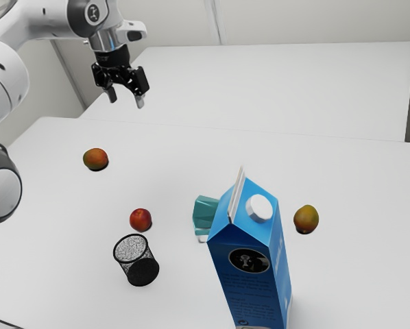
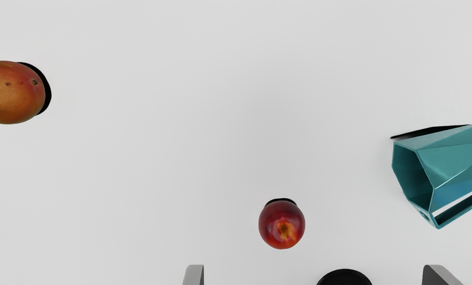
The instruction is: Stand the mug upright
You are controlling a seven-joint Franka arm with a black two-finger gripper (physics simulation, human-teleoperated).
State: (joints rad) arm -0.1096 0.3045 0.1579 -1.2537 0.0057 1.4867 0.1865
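Note:
High above the table's far part, my gripper [image 1: 125, 101] stands open with nothing between its fingers. In the wrist view the gripper [image 2: 313, 275] has its two fingertips wide apart. The teal mug [image 1: 205, 212] lies on its side on the table, partly hidden behind the blue carton in the exterior view. The wrist view has the angular mug [image 2: 453, 158] with its open mouth facing the red fruit's side and its handle low along one side; its far end is cut off.
A tall blue carton [image 1: 249, 253] stands close to the mug. A red fruit [image 1: 140, 220] and black mesh cup [image 1: 142, 264] are toward the exterior view's left. One mango [image 1: 96, 159] lies farther back, another [image 1: 306, 219] beyond the carton. The white table [image 1: 47, 253] holds them all.

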